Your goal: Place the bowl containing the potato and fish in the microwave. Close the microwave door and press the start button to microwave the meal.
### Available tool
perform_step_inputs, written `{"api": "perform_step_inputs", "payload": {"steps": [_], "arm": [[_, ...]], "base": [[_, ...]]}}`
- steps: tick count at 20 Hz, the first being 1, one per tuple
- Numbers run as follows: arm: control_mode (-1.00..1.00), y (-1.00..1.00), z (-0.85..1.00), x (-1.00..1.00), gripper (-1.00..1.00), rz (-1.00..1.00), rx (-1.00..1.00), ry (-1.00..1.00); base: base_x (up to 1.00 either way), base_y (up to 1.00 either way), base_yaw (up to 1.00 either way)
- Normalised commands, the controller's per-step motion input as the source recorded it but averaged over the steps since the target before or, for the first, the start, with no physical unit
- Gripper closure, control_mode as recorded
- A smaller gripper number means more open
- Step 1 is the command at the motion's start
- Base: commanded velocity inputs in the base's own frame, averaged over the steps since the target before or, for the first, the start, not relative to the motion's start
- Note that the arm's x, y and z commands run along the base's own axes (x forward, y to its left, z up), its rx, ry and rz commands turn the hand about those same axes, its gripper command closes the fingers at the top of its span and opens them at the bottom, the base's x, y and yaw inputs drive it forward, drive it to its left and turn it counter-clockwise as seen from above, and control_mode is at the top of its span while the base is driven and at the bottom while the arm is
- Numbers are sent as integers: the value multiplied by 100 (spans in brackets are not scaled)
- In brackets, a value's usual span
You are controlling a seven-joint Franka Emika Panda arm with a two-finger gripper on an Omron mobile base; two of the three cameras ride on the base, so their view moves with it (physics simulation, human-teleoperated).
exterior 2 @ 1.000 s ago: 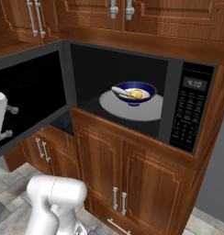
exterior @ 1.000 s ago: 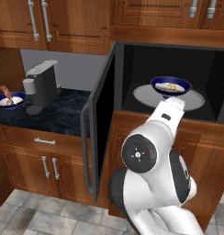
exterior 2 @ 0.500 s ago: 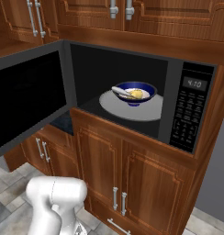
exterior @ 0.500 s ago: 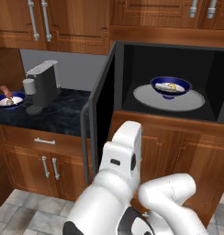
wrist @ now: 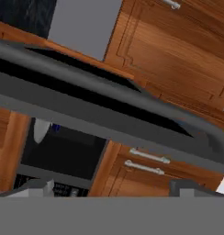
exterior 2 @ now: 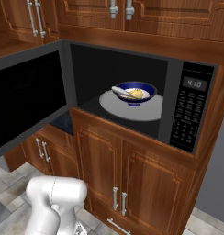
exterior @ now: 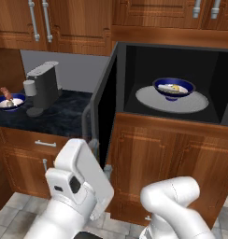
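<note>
The blue bowl [exterior 2: 134, 92] sits on the light-grey turntable plate [exterior 2: 132, 108] inside the microwave [exterior 2: 178, 110], with the yellow potato [exterior 2: 137, 94] and the pale fish [exterior 2: 121, 91] strip lying in it. The microwave door [exterior 2: 26, 98] stands swung wide open to the left. In the hand view its grey bar handle [wrist: 109, 92] crosses the picture just ahead of the gripper [wrist: 111, 187], whose jaws stand spread wide with nothing between them; whether they touch the handle is hard to judge. On the dark counter [exterior: 55, 116] stand a coffee machine [exterior: 42, 87] and a second blue bowl [exterior: 8, 100] with a skewer
</note>
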Motion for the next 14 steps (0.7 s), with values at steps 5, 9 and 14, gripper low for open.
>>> {"api": "perform_step_inputs", "payload": {"steps": [5, 9, 14], "arm": [[-100, 77, 0, 0, -100, 0, -22, 0], [-100, 49, 0, 15, -100, -2, -7, 0], [-100, 30, -3, 44, -100, -6, 0, 0]], "base": [[0, 0, 0], [0, 0, 0], [0, 0, 0]]}}
